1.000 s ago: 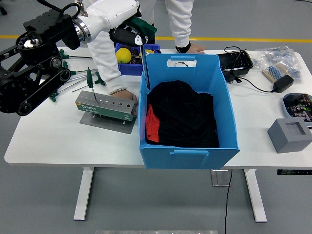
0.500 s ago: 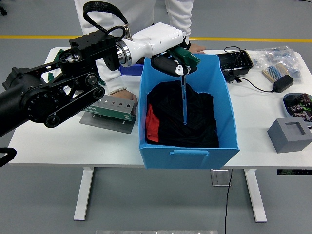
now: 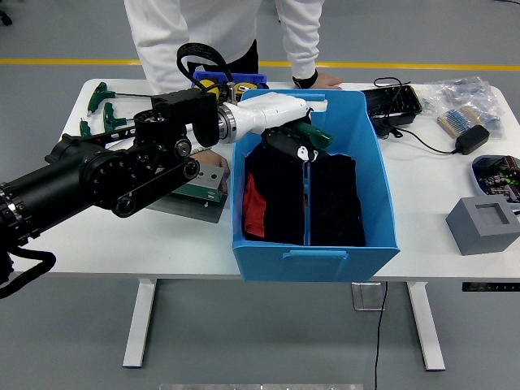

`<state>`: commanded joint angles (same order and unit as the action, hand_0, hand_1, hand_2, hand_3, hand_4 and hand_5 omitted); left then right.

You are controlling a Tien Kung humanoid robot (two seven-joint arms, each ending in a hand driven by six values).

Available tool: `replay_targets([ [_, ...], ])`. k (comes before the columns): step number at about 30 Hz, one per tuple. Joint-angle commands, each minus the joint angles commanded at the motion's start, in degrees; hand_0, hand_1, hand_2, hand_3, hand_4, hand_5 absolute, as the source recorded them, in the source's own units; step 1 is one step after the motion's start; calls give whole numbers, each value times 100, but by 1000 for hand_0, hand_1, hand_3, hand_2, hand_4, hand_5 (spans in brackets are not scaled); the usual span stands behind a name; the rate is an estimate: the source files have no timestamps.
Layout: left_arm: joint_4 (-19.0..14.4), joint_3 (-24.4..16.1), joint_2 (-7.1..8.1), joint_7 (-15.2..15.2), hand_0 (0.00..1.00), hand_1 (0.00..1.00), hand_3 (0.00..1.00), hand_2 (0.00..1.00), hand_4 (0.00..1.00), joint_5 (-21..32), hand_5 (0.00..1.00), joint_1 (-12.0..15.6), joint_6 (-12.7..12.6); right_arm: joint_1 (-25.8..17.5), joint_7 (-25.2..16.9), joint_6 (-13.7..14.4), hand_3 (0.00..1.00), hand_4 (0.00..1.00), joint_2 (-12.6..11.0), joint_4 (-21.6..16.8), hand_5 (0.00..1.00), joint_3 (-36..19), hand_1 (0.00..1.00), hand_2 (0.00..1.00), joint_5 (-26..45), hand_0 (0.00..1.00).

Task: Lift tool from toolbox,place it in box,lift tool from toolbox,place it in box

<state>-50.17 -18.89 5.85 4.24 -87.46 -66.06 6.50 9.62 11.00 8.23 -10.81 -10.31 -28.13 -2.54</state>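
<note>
1. At nine o'clock on the table (image 3: 97, 236), spare green-handled keys (image 3: 101, 106) wait; the toolbox (image 3: 199, 191) is mostly hidden by the arm.
2. Centre: the left hand (image 3: 294, 140), fingers closed on the tool (image 3: 305, 191), lowers it into the blue box (image 3: 313, 256); release remains.
3. I see no right hand.

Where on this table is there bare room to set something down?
Bare patches: the near strip of the table left of the blue box, and between that box and the grey block. Crowded: the far right, with the cables, and the far left, with green-handled tools.
</note>
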Motion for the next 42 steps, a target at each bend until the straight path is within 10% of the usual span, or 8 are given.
replay_targets([
  [10,441,477,-467,113,137,2,61,50,628,260,533,-117,58,82,-20,-9,587,821,-36,0,691,-64,701,763,-193,702],
  [11,452,494,-498,140,300,225,370,280,792,255,782,-120,47,90,-11,-11,587,820,-38,0,691,-87,701,764,-235,703],
  [16,610,538,-585,316,300,225,370,280,792,255,782,-147,-26,133,31,-27,587,820,-54,0,691,-191,701,764,-447,703],
  [17,637,537,-585,355,475,520,641,612,870,276,805,-144,-70,140,36,-25,586,820,-57,0,688,-205,701,762,-473,703],
  [42,272,36,-585,1148,794,788,811,877,925,98,794,72,-1198,162,-36,-18,585,818,-109,0,688,162,694,761,-159,699],
])
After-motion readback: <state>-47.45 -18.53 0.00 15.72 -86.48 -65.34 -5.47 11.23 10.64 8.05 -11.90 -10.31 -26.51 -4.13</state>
